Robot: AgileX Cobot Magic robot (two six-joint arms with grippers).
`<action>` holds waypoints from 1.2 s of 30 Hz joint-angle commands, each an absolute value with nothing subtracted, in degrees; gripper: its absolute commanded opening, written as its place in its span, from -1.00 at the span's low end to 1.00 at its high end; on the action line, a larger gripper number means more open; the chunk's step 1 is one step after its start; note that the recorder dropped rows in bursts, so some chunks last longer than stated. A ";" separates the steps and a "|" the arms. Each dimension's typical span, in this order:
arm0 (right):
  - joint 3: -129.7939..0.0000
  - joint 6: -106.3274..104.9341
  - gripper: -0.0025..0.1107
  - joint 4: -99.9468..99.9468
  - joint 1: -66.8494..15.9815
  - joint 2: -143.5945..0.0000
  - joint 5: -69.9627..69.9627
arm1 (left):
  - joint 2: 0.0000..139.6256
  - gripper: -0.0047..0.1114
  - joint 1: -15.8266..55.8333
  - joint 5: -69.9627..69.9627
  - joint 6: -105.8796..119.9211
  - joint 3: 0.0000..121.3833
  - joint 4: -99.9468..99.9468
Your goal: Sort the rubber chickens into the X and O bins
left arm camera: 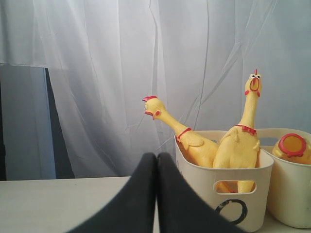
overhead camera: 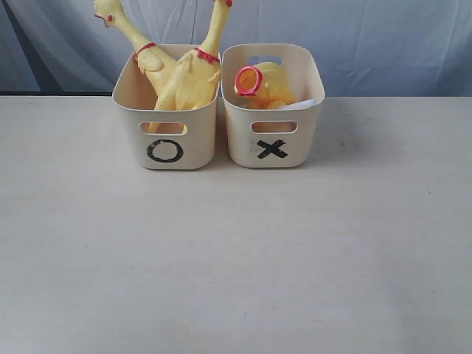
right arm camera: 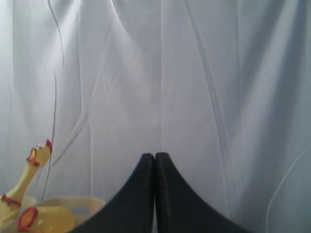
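Observation:
Two cream bins stand side by side at the back of the table. The O bin (overhead camera: 166, 151) holds two yellow rubber chickens (overhead camera: 188, 77) whose long necks stick up out of it. A further chicken (overhead camera: 269, 82) lies curled inside the X bin (overhead camera: 273, 147), a red ring showing. Neither gripper appears in the exterior view. My left gripper (left arm camera: 156, 158) is shut and empty, well above the table beside the O bin (left arm camera: 243, 194). My right gripper (right arm camera: 155, 158) is shut and empty, with the X bin (right arm camera: 73, 204) off to one side of it.
A white curtain (overhead camera: 369, 37) hangs close behind the bins. The pale table (overhead camera: 236, 258) stretches in front of them. A dark panel (left arm camera: 24, 126) shows behind the curtain's edge in the left wrist view.

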State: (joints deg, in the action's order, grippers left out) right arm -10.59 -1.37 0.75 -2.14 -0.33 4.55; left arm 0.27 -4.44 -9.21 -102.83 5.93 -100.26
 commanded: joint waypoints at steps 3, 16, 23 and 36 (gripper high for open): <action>-3.05 -1.44 -0.96 0.93 -1.86 0.00 4.64 | 0.00 -0.92 -4.47 -9.03 -102.88 5.69 -99.95; 0.00 -1.44 -0.96 0.80 -1.86 0.00 1.76 | 0.00 -0.92 -4.47 -8.93 -102.88 5.69 -97.27; 0.00 -1.44 -0.96 0.80 -1.86 0.00 1.76 | 0.00 -0.92 -4.47 -8.96 -102.88 5.69 -42.33; 0.00 -1.44 -0.96 -3.32 -1.86 0.00 1.94 | 0.00 -0.92 -4.47 -8.96 -102.88 5.69 -39.84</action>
